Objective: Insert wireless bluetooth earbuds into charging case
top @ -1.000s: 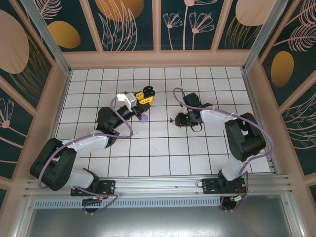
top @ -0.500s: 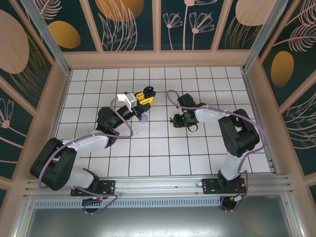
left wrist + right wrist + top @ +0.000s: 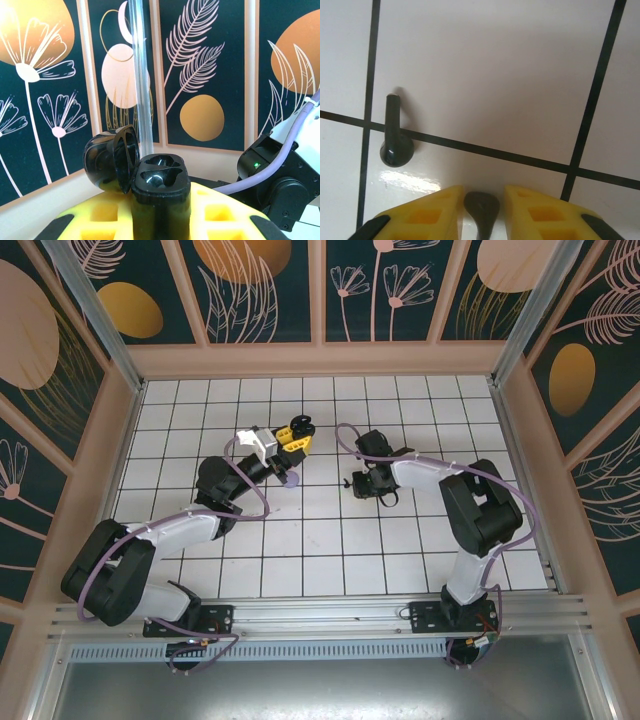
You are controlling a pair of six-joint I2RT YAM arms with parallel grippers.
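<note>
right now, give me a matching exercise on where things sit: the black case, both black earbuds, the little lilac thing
Things
1. black case
2. black earbud at the left of the right wrist view
3. black earbud at the bottom edge of that view
4. lilac piece

Places
a. between the right pincer's fingertips
b. in the left pincer, lid open
c. lying across a grout line, apart from the pincer
d. on the tiles beside the left arm

Pairs: 1-b, 2-c, 3-a, 4-d
</note>
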